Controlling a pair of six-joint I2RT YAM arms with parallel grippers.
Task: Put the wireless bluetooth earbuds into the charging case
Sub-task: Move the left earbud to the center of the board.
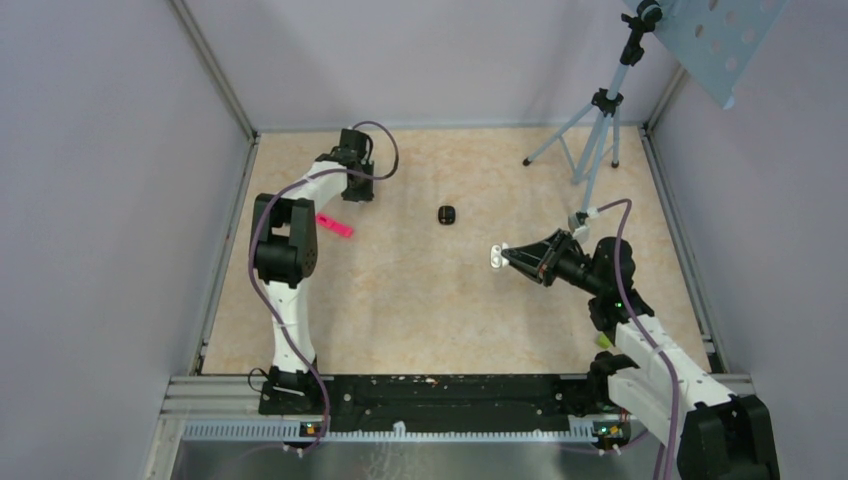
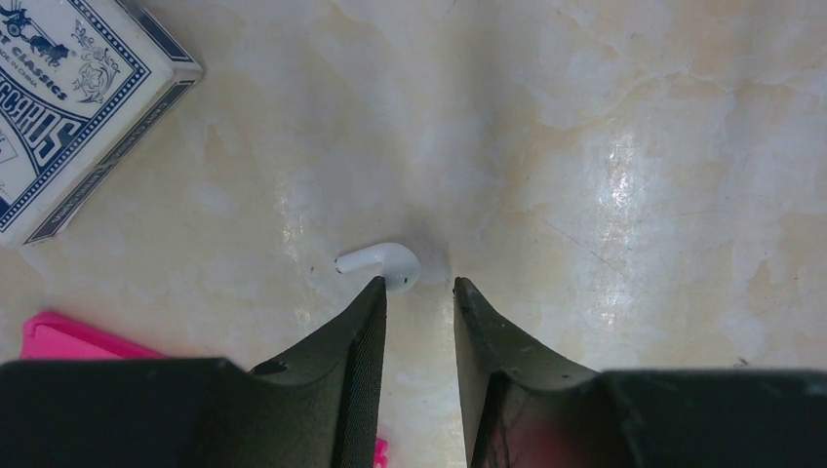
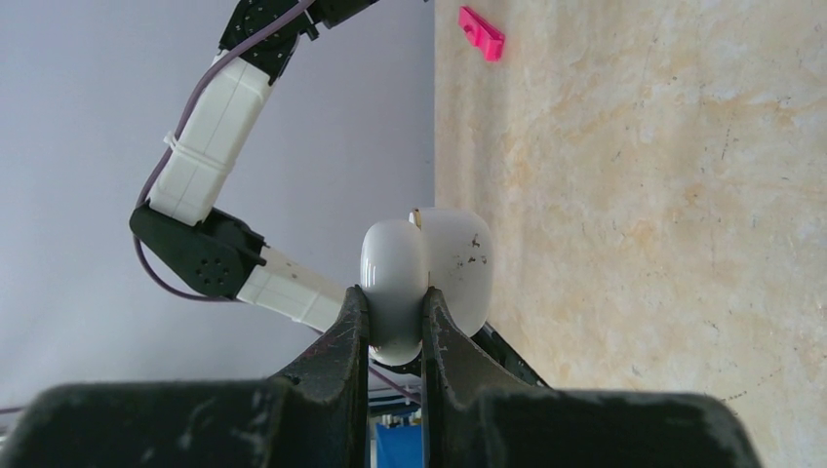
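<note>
Wrist (image 1: 352, 165) down, left gripper (image 2: 419, 283) at earbud (image 2: 382, 261)

The earbud (image 2: 380, 263) lies on the table (image 2: 634, 146) just ahead of the left gripper (image 2: 419, 288), touching its left fingertip and outside the gap. A card box (image 2: 68, 97) sits farther ahead-left, and a block (image 2: 68, 341) lies beside that finger. The case (image 3: 449, 263) sits between the right gripper's (image 3: 395, 307) fingers.

Card box (image 2: 68, 107) near pink block (image 2: 83, 341); tripod (image 1: 592, 130) at far right corner.
</note>
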